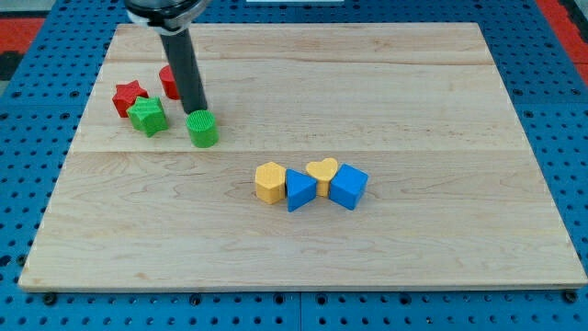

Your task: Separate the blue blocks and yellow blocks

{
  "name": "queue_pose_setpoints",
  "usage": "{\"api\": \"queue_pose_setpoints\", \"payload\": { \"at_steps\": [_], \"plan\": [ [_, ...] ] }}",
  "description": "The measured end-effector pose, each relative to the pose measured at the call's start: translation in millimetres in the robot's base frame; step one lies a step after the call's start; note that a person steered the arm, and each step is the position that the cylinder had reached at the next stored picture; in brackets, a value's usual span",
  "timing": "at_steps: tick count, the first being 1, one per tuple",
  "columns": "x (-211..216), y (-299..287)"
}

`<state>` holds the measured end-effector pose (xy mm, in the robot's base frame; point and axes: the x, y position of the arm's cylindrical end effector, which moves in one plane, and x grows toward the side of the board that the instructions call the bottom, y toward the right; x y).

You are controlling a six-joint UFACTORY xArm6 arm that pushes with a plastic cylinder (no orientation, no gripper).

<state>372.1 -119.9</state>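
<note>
Four blocks sit in a tight row near the board's middle: a yellow hexagonal block (270,182), a blue triangular block (299,189), a yellow heart block (322,173) and a blue cube (348,187). They touch one another. My tip (196,111) is far off to the view's upper left, just above a green cylinder (203,129), and well apart from the blue and yellow blocks.
A red star block (129,97), a green star block (148,117) and a red block (170,82) partly hidden behind the rod cluster at the upper left. The wooden board (413,83) lies on a blue pegboard table.
</note>
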Motion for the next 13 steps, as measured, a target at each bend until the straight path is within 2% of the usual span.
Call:
{"api": "queue_pose_setpoints", "payload": {
  "at_steps": [1, 2, 3, 5, 6, 8, 9, 10, 11, 12, 13],
  "plan": [
    [-1.5, 56.0],
    [5.0, 83.4],
    [52.4, 76.0],
    [113.8, 84.2],
    [118.4, 134.5],
    [150.7, 196.9],
    [125.6, 190.3],
    [82.7, 172.3],
    [54.2, 139.1],
    [72.8, 176.3],
    [74.4, 177.1]
  ]
}}
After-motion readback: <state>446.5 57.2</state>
